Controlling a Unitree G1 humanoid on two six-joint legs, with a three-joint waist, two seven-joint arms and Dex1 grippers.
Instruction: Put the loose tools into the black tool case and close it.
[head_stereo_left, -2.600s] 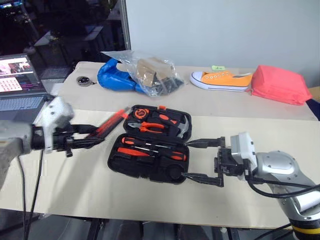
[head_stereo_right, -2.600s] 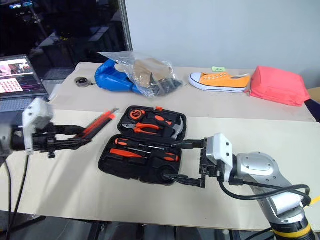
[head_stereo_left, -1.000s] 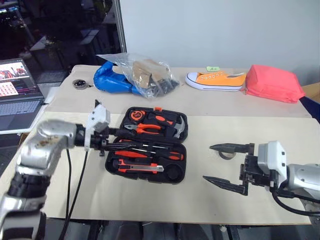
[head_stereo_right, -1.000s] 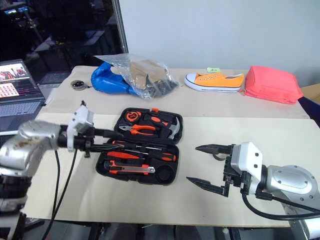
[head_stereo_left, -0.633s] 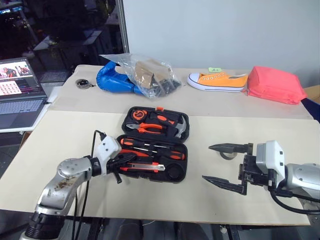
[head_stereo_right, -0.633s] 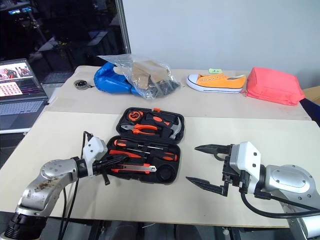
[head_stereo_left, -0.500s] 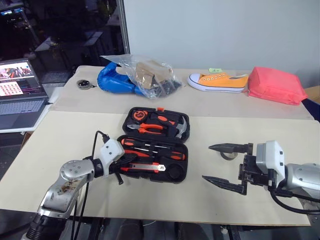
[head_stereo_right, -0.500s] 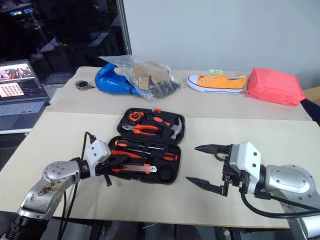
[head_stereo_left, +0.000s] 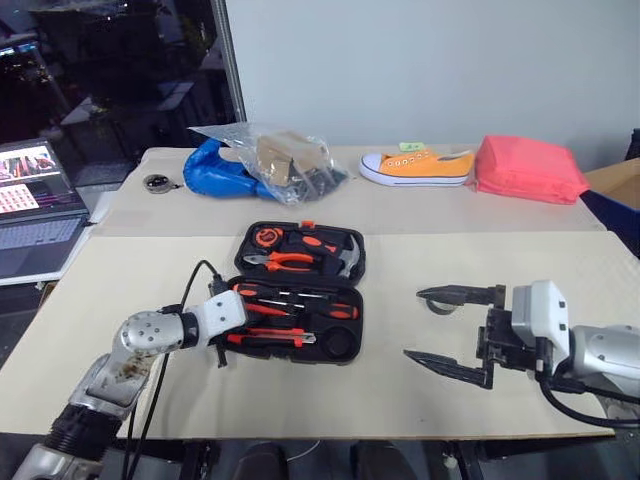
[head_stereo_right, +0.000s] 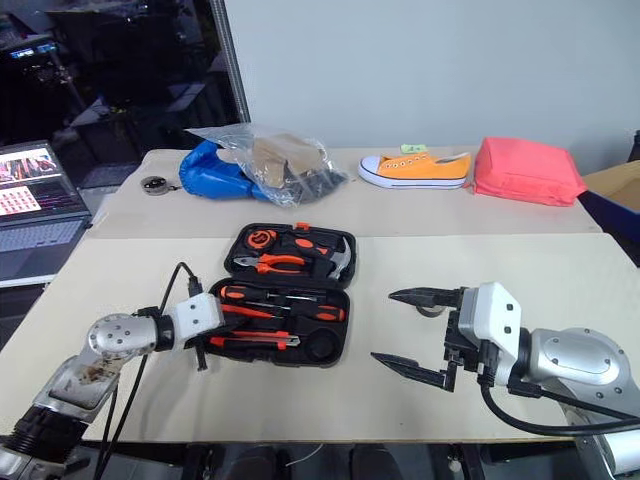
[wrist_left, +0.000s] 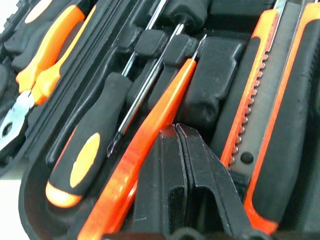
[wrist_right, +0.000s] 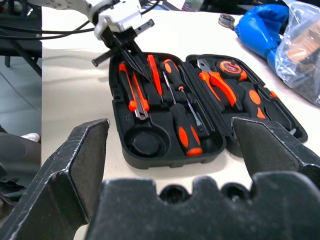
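Left gripper (wrist_left: 181, 131) fingers pressed together, empty, tips down among seated tools in black tool case (head_stereo_left: 298, 292) mid-table, likely pressing orange screwdriver (wrist_left: 142, 150) home. Right gripper (head_stereo_left: 447, 328) spread wide, empty, clear.

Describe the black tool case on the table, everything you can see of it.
The black tool case lies wide open and flat on the beige table, a black plastic clamshell with rounded corners and moulded slots. The far half holds orange-handled pliers and a hammer; the near half holds screwdrivers, an orange-and-black utility knife and an empty round recess. The left gripper, fingers shut, reaches into its near half.
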